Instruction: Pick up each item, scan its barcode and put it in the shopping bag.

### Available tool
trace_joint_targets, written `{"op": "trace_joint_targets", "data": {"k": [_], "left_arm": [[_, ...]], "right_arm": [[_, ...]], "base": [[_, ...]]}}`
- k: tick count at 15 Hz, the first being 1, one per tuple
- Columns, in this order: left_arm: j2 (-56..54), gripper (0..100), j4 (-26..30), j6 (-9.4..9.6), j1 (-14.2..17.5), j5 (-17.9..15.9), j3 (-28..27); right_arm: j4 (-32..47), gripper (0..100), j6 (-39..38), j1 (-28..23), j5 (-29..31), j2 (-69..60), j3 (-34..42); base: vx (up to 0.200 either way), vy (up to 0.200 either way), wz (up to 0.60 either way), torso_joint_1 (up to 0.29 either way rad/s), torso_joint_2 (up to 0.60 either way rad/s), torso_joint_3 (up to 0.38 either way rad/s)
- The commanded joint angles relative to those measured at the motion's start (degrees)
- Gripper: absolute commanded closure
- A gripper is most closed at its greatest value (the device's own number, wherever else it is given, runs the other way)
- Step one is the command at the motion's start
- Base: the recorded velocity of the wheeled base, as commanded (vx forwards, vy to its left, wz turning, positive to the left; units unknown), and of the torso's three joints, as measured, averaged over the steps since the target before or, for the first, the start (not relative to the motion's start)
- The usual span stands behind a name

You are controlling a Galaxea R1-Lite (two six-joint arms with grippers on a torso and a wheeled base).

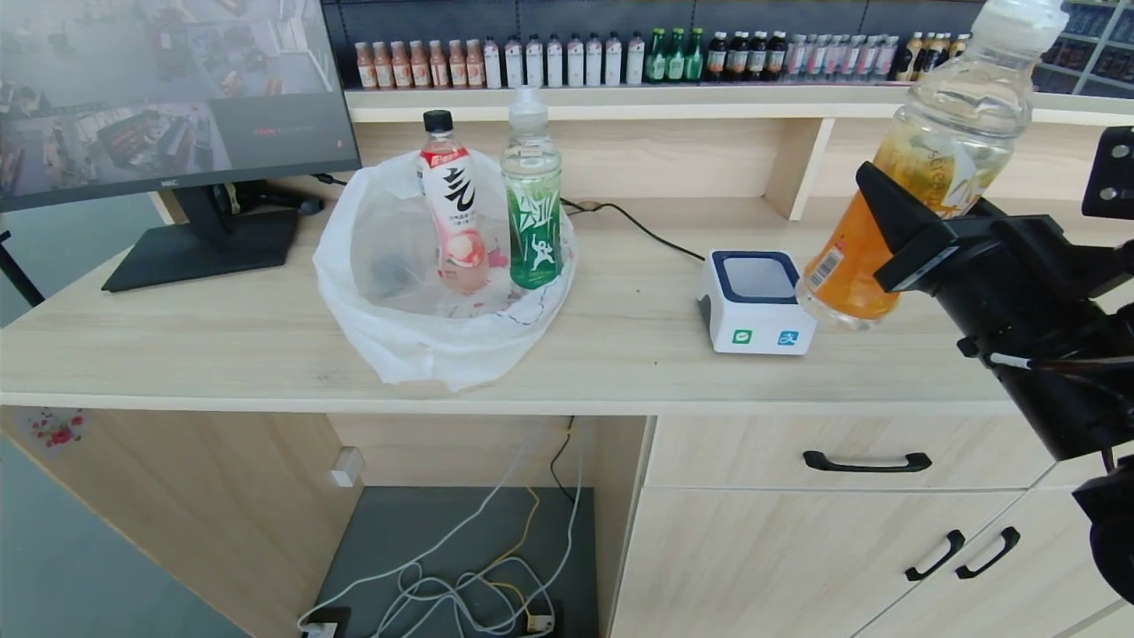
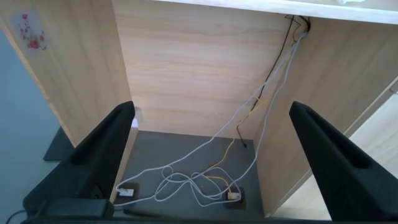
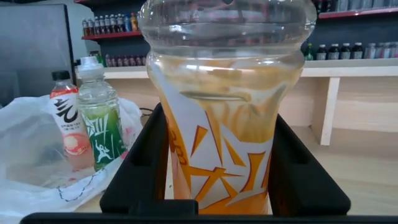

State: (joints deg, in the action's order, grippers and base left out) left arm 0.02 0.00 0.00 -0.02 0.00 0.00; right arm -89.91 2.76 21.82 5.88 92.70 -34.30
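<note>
left gripper (image 2: pixel 212 115): is hanging low in front of the counter (image 1: pixel 620 368), its jaws standing wide apart with nothing between them, facing the cables (image 2: pixel 205 180) in the open bay beneath.
monitor (image 1: pixel 159 97): is sitting at the counter's far left, behind the bag.
shopping bag (image 1: pixel 416 350): is lying open on the counter, its white rim slumping outward, well apart from the scanner.
pink bottle (image 1: pixel 454 221) and green bottle (image 1: pixel 532 213): are standing upright inside the bag, side by side, filling its right half and leaving the left half free.
scanner (image 1: pixel 755 301): is sitting on the counter with its window facing up, just beside the lowered base of the held bottle.
barcode (image 1: pixel 826 266): is showing low on the label, facing outward near the scanner, but not yet turning squarely onto the window.
orange bottle (image 1: pixel 921 177): is hanging in the air above the counter, tilting with its cap up and away and its base dipping toward the scanner.
right gripper (image 3: pixel 219 174): is clamping the orange bottle around its middle, one finger pressing on each side.
doing it well: scanning looks like the step in hand; rolling the wrist so the barcode is facing the window, then carrying the bottle leftward and lowering it into the bag's free half, should avoid toppling the two standing bottles.
</note>
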Motion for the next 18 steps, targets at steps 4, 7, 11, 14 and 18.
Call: {"op": "trace_joint_targets", "data": {"k": [4, 7, 11, 14, 18], "left_arm": [[0.0, 0, 0.0, 0.0, -0.1, 0.0, 0.0], [0.0, 0, 0.0, 0.09, -0.1, 0.0, 0.0], [0.0, 0, 0.0, 0.09, -0.1, 0.0, 0.0], [0.0, 0, 0.0, 0.09, -0.1, 0.0, 0.0], [0.0, 0, 0.0, 0.18, -0.1, 0.0, 0.0]], "right_arm": [[-0.1, 100, 3.6, 0.2, -2.9, 0.2, 0.3], [-0.1, 100, 11.9, 0.2, -3.9, 0.3, 0.4], [-0.1, 100, 21.2, 1.6, -5.1, 0.7, -2.1], [7.6, 100, 27.9, 2.7, -7.8, 0.1, -8.0], [17.7, 100, 38.1, 2.9, -17.7, 2.0, -18.5]], "base": [[0.0, 0.0, 0.0, 0.0, 0.0, 0.0], [0.0, 0.0, 0.0, 0.0, 0.0, 0.0], [0.0, 0.0, 0.0, 0.0, 0.0, 0.0], [0.0, 0.0, 0.0, 0.0, 0.0, 0.0], [0.0, 0.0, 0.0, 0.0, 0.0, 0.0]]}}
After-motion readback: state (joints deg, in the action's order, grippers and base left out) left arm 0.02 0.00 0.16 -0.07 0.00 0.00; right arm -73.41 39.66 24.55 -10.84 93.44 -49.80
